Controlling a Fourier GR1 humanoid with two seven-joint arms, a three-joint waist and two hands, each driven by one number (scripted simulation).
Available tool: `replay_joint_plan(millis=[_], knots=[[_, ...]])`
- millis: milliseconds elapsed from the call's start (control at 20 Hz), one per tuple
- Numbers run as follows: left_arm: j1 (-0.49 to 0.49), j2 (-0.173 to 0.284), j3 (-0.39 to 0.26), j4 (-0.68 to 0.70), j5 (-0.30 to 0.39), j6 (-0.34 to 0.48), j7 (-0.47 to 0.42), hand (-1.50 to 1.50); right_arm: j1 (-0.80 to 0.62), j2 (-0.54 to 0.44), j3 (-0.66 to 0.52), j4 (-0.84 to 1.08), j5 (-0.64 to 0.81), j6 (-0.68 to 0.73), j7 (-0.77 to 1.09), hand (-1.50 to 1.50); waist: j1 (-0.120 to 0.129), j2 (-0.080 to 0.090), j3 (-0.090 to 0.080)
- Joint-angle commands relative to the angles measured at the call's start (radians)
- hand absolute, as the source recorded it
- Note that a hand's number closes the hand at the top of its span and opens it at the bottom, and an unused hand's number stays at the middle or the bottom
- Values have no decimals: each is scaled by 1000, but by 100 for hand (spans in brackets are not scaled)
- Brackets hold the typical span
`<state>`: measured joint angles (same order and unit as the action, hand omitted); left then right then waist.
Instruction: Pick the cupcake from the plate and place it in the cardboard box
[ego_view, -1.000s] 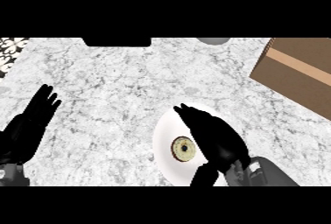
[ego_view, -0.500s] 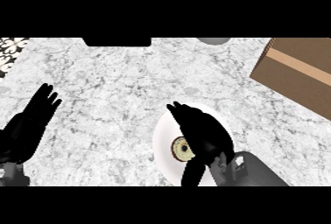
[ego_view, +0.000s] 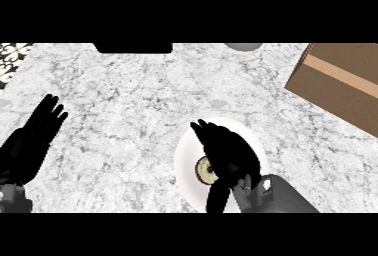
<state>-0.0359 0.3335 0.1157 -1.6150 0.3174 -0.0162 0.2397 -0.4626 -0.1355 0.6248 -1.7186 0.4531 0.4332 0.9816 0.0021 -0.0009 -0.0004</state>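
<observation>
head view: right robot hand (ego_view: 230, 152) over cupcake (ego_view: 204, 171) on plate (ego_view: 186, 165), fingers extended, not grasping; left robot hand (ego_view: 33, 140) released.

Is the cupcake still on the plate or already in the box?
On the plate. The cupcake sits on the white plate, partly hidden under the right hand; the cardboard box stands apart.

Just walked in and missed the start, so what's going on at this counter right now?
A robot is going for the cupcake on the white plate. Its right hand is over the plate and covers the right part of the cupcake, with the thumb reaching down beside it; the cupcake sits on the plate, not yet lifted. The left hand rests open at the left edge. The cardboard box, where the cupcake should go, sits at the far right of the counter.
</observation>
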Motion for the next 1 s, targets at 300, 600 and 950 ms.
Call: replay_joint_plan(millis=[300,600,950], knots=[[7,-9,37,-1,2,-32,11,0,17,99,5,99,92,63,70,-150,2,1,0],[6,-17,51,-25,1,-42,35,0,2,128,-51,121,94,149,65,-150,3,0,0],[-9,-31,66,-77,3,-42,99,0,95,100,-48,157,187,105,-82,-150,1,0,1]])
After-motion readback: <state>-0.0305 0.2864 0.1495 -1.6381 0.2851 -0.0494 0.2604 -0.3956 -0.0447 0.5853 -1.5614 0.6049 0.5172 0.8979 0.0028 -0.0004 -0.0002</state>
